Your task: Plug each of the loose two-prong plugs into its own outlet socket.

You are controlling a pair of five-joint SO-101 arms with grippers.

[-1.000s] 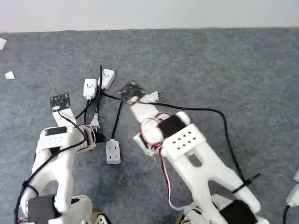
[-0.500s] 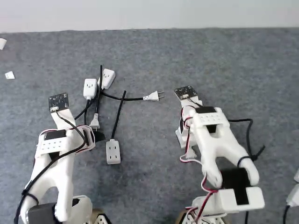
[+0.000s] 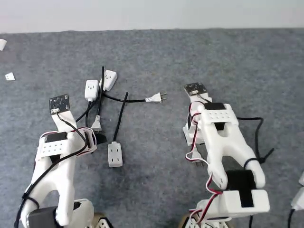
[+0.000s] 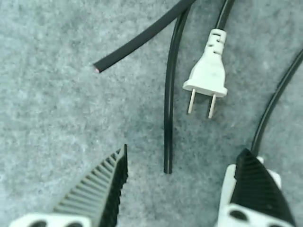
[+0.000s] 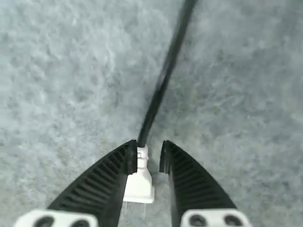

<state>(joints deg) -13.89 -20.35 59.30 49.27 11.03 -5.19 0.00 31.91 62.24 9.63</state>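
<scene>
A white two-prong plug (image 3: 154, 99) on a black cord lies on the grey carpet, left of my right arm (image 3: 218, 128). In the right wrist view my right gripper (image 5: 147, 153) is narrowly open astride a white plug (image 5: 138, 184); carpet shows between the plug and one finger. A second white plug (image 3: 96, 124) lies by my left arm (image 3: 57, 152). My left gripper (image 4: 184, 153) is wide open just short of that plug (image 4: 206, 75), whose prongs point at it. Three white outlet sockets lie loose: two at the back (image 3: 91, 89) (image 3: 109, 79), one nearer (image 3: 114, 154).
Black cords cross between the sockets and plugs, and two cut cord ends (image 4: 97, 69) (image 4: 166, 170) lie near my left gripper. Small white bits (image 3: 9, 76) sit at the far left. Open carpet stretches behind and between the arms.
My right arm has pulled back from over the middle plug to the right side. That plug stays on the carpet, not moved. The left arm has barely shifted.
</scene>
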